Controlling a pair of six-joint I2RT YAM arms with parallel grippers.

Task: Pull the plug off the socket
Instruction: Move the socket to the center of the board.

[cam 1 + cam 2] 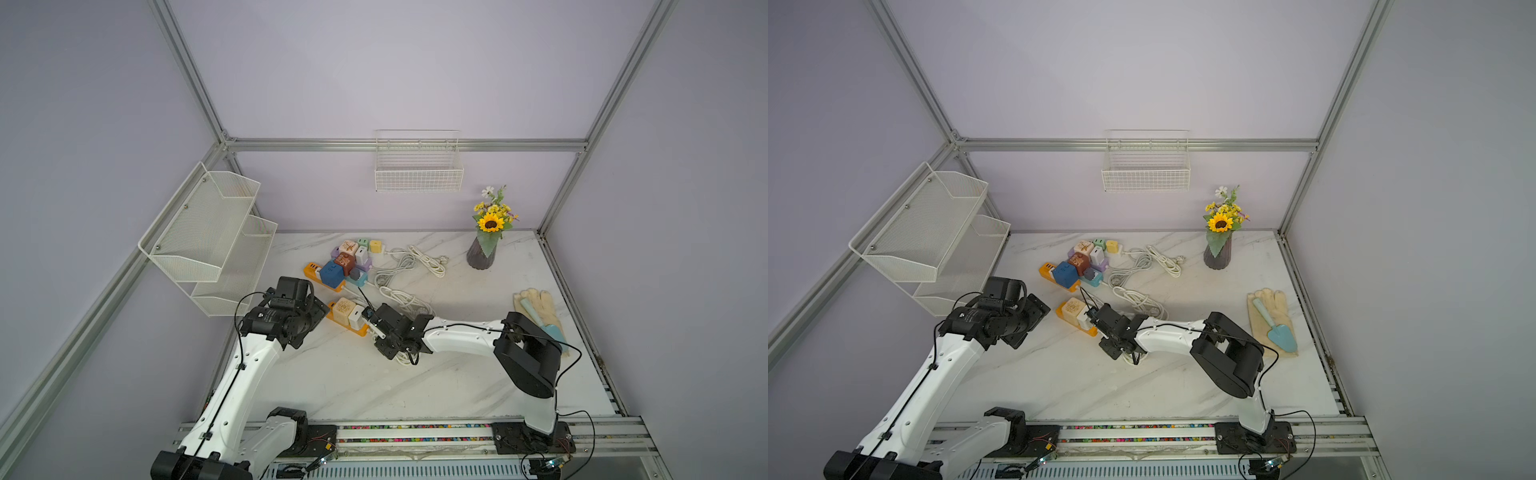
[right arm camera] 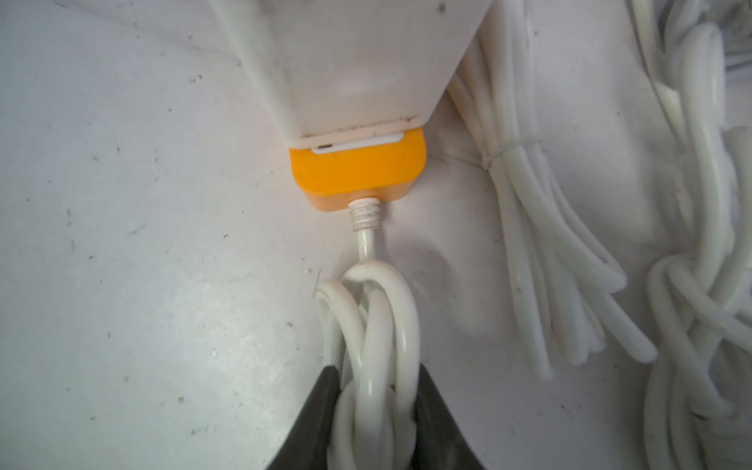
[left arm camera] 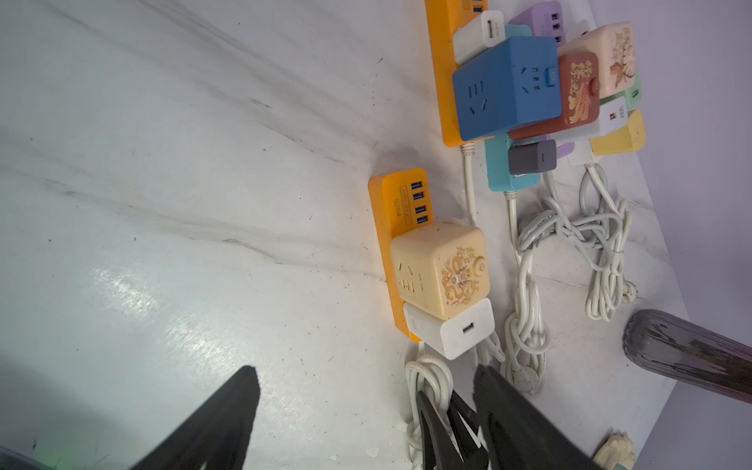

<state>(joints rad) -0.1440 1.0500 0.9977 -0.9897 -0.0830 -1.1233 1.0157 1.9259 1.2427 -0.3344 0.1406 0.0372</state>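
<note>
plug (image 2: 350, 69) cut off at the right wrist view's edge, prongs hidden in the strip (image 2: 358, 175); cord (image 2: 386, 317) runs out of frame between the fingers of the right end effector (image 2: 376, 368).

Glossy marble-look table (image 1: 374, 382), plastic socket (image 3: 384, 244) (smooth, matt).

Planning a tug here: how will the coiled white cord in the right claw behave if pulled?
The coiled cord looks floppy; its loops would probably tighten or shift before dragging the orange power strip. The right claw pinches smooth, rounded loops, so some may slip free.
</note>
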